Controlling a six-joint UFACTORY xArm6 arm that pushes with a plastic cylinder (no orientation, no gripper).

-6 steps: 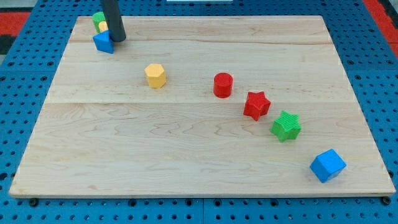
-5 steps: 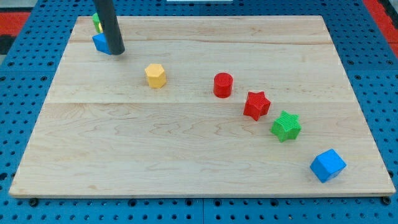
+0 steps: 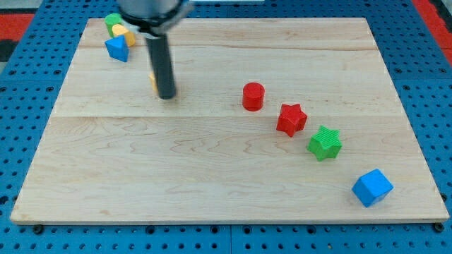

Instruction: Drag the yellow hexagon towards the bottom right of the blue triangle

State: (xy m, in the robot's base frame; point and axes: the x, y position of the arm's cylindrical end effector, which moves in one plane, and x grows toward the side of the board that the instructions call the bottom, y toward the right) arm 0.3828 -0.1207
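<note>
My tip (image 3: pixel 167 96) rests on the board left of centre. The rod stands in front of the yellow hexagon (image 3: pixel 152 82) and hides nearly all of it; only a thin yellow sliver shows at the rod's left edge. The blue triangle (image 3: pixel 117 49) lies near the board's top left corner, up and to the left of my tip and apart from it.
A green block (image 3: pixel 112 20) and a small yellow block (image 3: pixel 122 32) sit just above the blue triangle. A red cylinder (image 3: pixel 253 96), a red star (image 3: pixel 291 118), a green star (image 3: pixel 325 142) and a blue cube (image 3: pixel 371 187) run diagonally toward the bottom right.
My tip has moved from beside the blue triangle down and to the right, to the yellow hexagon, which the rod now covers. The hexagon has shifted a little to the left; the other blocks look unmoved.
</note>
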